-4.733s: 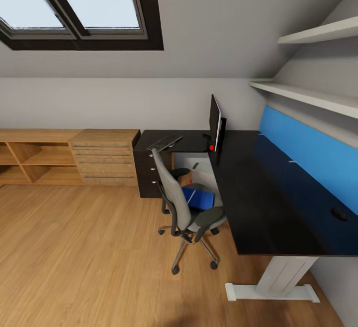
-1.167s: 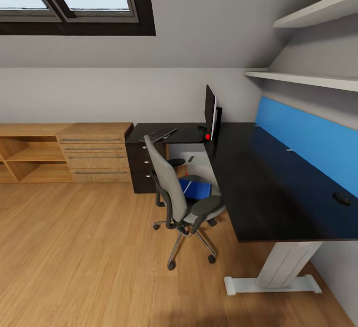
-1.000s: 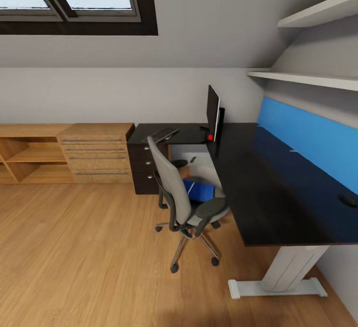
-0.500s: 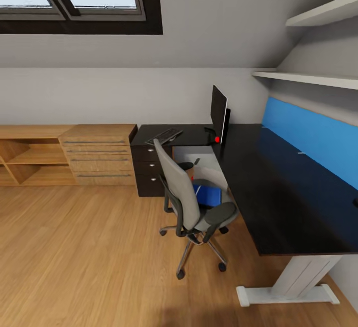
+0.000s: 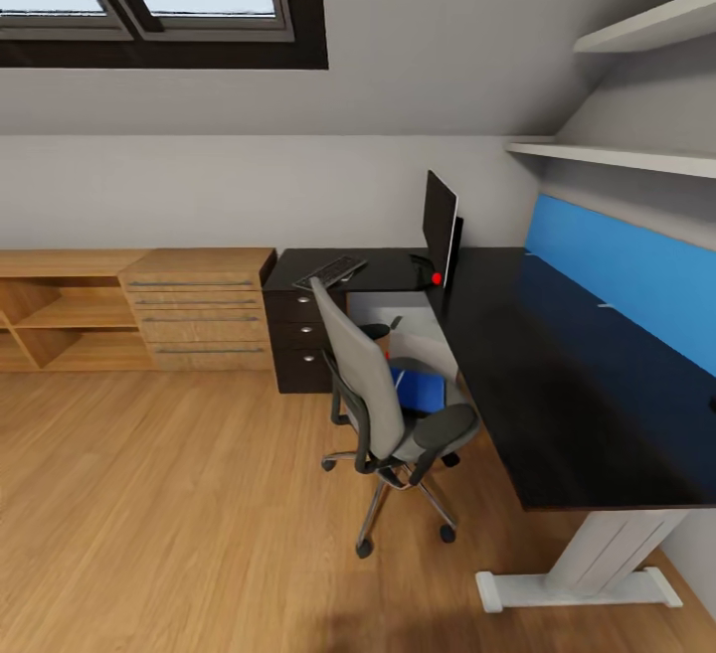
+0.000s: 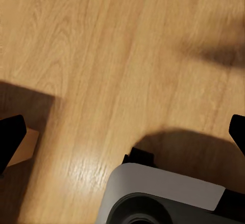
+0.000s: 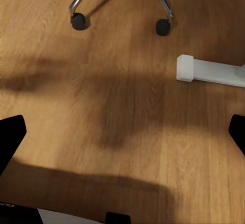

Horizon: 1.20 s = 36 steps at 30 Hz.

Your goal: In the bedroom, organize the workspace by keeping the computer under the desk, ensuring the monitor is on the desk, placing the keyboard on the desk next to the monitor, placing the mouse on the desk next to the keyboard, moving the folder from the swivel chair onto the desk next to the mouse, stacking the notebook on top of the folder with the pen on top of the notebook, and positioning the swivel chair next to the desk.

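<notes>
Approaching the workspace; view has slid leftward, nothing handled yet.

My base turned over the last seconds: the desk (image 5: 557,375) now runs off the frame's right edge, its far end cut off, so I cannot make out the mouse. Things themselves unmoved. Swivel chair (image 5: 383,405) stands at the desk's inner corner, back toward me, partly hiding the blue folder (image 5: 423,387) on its seat; notebook and pen not discernible. Monitor (image 5: 439,227) upright on the desk, keyboard (image 5: 330,270) on the short wing, well apart from it. Pale computer (image 5: 413,330) sits under the desk, mostly hidden. Left gripper (image 6: 122,134) and right gripper (image 7: 122,134) hang over bare floor, fingertips wide apart, holding nothing.
</notes>
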Available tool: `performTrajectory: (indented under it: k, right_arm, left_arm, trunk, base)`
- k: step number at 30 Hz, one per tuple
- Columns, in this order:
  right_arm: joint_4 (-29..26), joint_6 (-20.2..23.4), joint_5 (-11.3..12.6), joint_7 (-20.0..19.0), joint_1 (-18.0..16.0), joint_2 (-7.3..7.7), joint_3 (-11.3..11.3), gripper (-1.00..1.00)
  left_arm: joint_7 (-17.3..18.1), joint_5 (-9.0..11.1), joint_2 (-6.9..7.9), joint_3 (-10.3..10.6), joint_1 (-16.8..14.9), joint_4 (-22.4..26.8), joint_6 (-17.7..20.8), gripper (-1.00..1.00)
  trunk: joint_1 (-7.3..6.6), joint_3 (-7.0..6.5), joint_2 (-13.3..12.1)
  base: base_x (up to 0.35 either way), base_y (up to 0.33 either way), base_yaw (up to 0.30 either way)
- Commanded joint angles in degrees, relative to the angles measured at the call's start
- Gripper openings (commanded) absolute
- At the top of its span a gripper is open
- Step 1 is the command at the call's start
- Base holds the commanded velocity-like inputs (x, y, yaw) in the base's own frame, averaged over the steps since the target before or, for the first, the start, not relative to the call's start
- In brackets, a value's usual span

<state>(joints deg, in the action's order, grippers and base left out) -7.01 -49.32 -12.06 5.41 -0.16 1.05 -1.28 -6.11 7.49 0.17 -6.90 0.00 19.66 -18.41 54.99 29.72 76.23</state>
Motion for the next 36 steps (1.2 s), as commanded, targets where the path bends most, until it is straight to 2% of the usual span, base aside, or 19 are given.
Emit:
performTrajectory:
  k: [1,8,36]
  right_arm:
    - [0.02,-0.08,-0.51,0.57,-0.02,0.01,-0.12,1.0]
    - [-0.02,-0.08,-0.51,0.57,-0.02,0.01,-0.12,1.0]
    - [0.06,-0.08,-0.51,0.51,-0.02,0.07,-0.12,1.0]
  left_arm:
    - [-0.04,0.59,0.02,0.22,0.0,0.03,-0.14,1.0]
    - [-0.04,0.59,0.01,0.29,0.0,0.03,-0.14,1.0]
    - [-0.04,0.51,0.09,0.39,0.0,-0.06,-0.11,1.0]
  trunk:
    - [0.0,0.04,0.03]
    - [0.0,0.04,0.03]
    - [0.0,0.04,0.03]
  base:
    - [0.0,0.118,0.0]
    - [0.0,0.106,0.0]
    - [0.0,0.002,0.0]
